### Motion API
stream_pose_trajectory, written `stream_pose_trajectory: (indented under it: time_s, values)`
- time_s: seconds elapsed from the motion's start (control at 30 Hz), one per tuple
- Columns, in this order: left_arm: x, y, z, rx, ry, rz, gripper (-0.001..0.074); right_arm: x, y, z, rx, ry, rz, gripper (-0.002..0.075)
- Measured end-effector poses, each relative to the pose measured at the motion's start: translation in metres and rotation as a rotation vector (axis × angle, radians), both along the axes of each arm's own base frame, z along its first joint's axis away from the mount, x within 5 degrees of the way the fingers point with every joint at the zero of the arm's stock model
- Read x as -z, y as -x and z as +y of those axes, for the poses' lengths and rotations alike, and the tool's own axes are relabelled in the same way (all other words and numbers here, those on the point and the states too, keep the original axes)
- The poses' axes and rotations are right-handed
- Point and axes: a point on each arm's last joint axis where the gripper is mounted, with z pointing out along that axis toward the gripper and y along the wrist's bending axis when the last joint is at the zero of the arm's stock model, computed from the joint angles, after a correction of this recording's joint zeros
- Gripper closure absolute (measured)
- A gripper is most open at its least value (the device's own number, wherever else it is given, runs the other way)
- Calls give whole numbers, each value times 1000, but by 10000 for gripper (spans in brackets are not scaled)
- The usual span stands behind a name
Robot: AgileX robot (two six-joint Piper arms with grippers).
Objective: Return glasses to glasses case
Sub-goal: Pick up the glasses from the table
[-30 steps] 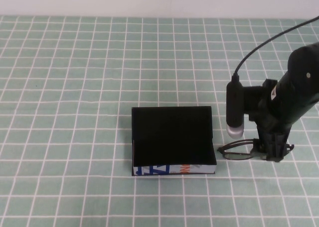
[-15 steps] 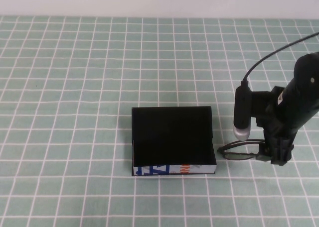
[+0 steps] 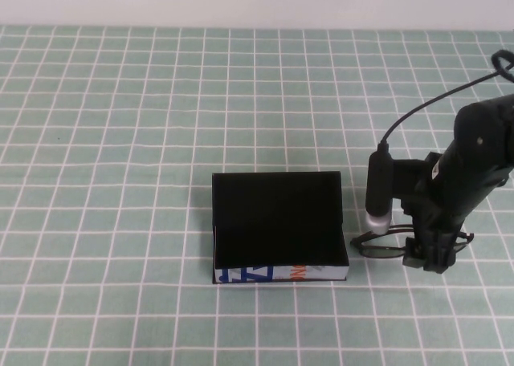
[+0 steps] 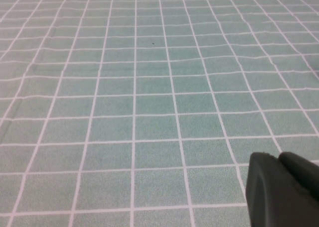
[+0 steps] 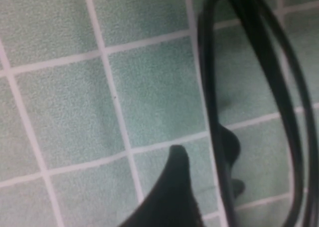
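My right gripper [image 3: 427, 258], jaws spread, sits over glasses [image 3: 384, 246]; their long axis runs left-right, pointing toward glasses case [image 3: 277, 225] at my left. Left gripper [image 4: 281, 189]: state unclear.

A pale green tablecloth [image 3: 120, 181] with a white grid, a plain white wall [image 3: 241, 1] behind
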Motion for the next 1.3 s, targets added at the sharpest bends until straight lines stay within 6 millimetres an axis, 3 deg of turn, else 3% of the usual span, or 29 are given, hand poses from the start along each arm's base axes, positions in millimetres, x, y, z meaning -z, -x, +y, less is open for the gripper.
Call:
stream_pose_trajectory:
  time_s: [0.23, 0.6, 0.97, 1.3]
  values:
    - [0, 0, 0, 0, 2, 0, 737, 13, -5, 2, -1, 6, 2, 142]
    - [0, 0, 0, 0, 2, 0, 737, 15, -8, 2, -3, 6, -12, 146]
    - [0, 0, 0, 0, 2, 0, 737, 26, -9, 2, -9, 26, 20, 207]
    - [0, 0, 0, 0, 2, 0, 737, 26, -8, 1, -14, 35, 25, 307]
